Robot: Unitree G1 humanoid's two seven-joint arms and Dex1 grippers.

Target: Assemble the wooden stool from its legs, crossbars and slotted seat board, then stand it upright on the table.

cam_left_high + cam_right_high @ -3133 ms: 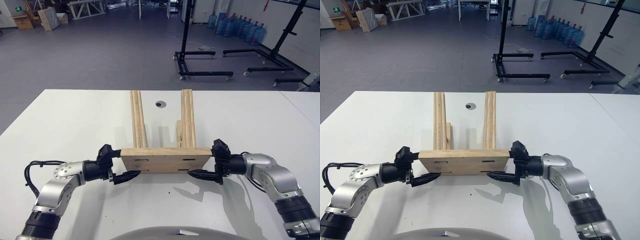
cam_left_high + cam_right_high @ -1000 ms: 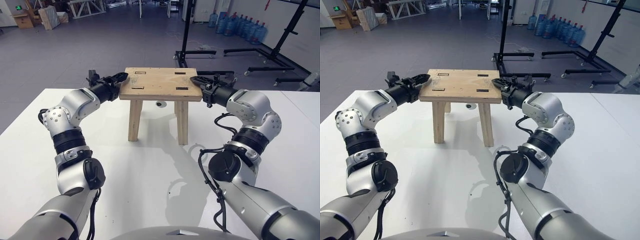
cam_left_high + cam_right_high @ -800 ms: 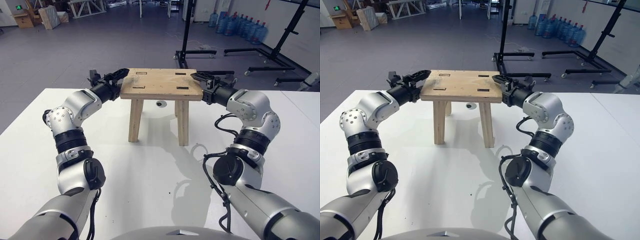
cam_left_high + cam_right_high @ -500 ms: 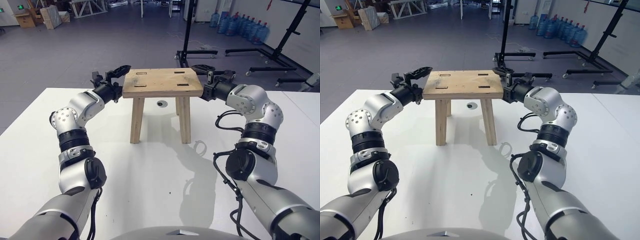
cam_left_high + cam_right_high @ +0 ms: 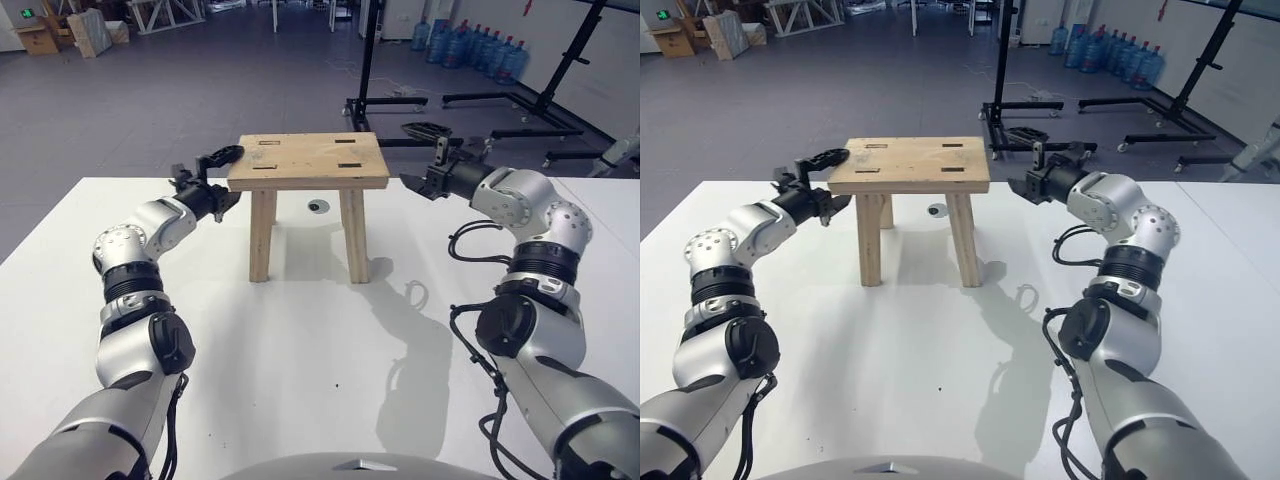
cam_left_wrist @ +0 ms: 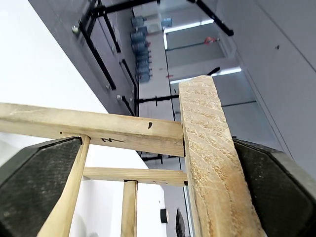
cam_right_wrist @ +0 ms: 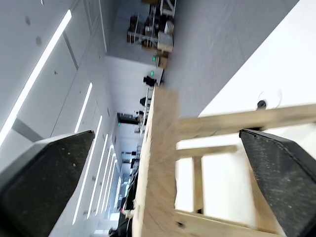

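Note:
The assembled wooden stool [image 5: 308, 160] stands upright on its legs on the white table [image 5: 300, 340], toward the far side. My left gripper [image 5: 224, 175] is open at the seat's left edge, one finger above the board and one below. In the left wrist view the seat board [image 6: 212, 163] lies between the two wide-apart fingers [image 6: 39, 187]. My right gripper [image 5: 418, 156] is open and hangs a short way right of the seat, touching nothing. From the right wrist, the stool [image 7: 158, 163] appears beyond the spread fingers [image 7: 44, 182].
A small round hole [image 5: 317, 206] in the tabletop lies behind the stool. Black wheeled racks [image 5: 400, 100] stand on the floor past the table's far edge. Wide bare tabletop stretches in front of the stool and to both sides.
The stool went from lying on its side to standing on its legs. Both grippers let go of the seat. The right one drew back to the right.

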